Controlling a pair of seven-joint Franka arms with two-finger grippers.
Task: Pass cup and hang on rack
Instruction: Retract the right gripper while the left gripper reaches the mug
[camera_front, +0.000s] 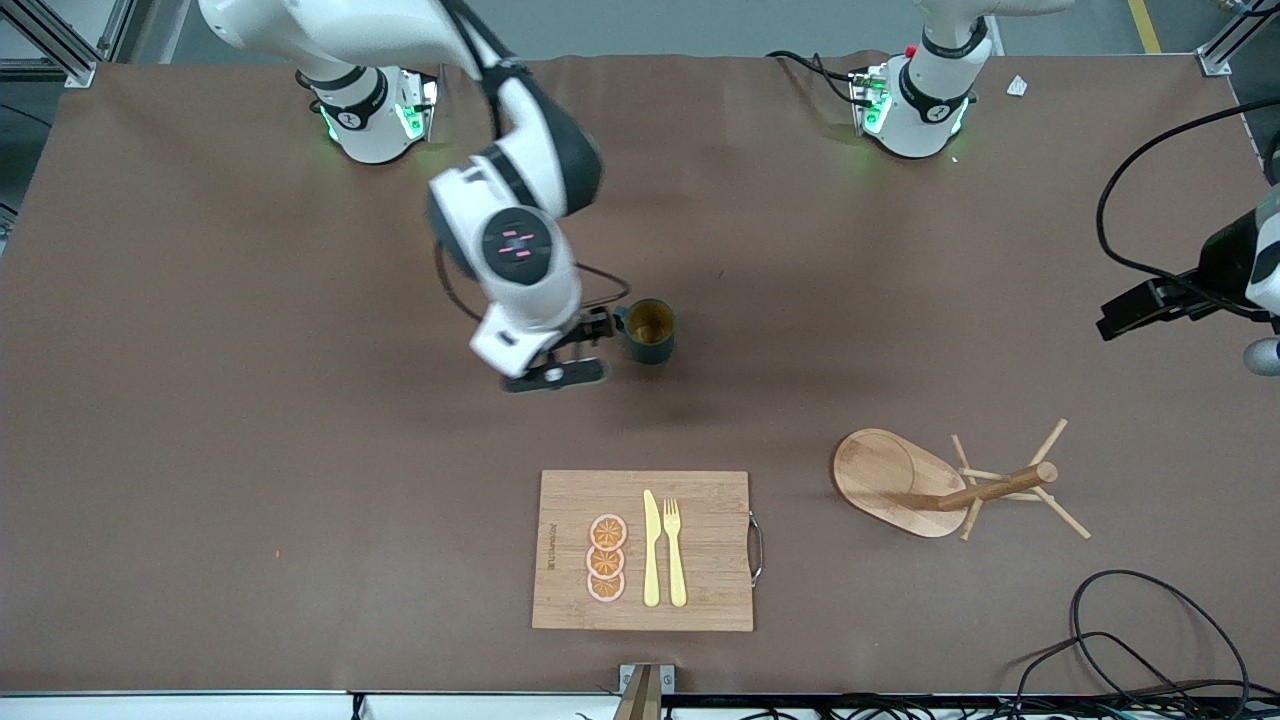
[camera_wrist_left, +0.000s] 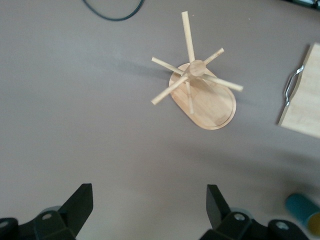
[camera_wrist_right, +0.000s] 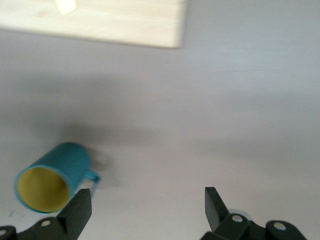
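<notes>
Cup (camera_front: 650, 331) stands upright mid-surface, its handle turned toward the right gripper (camera_front: 560, 352), which hovers just beside it, fingers apart. Left gripper (camera_wrist_left: 149, 209), also spread, moves over the surface's left-arm edge.

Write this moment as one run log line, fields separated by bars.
cup: upright on table, unheld | right gripper: open, beside cup handle | left gripper: open, moving above table | rack: no cup

One cup (camera_front: 650, 330), one rack (camera_front: 925, 487), one cutting board (camera_front: 642, 550), three orange slices (camera_front: 606, 558), one knife (camera_front: 651, 549), one fork (camera_front: 675, 552).
</notes>
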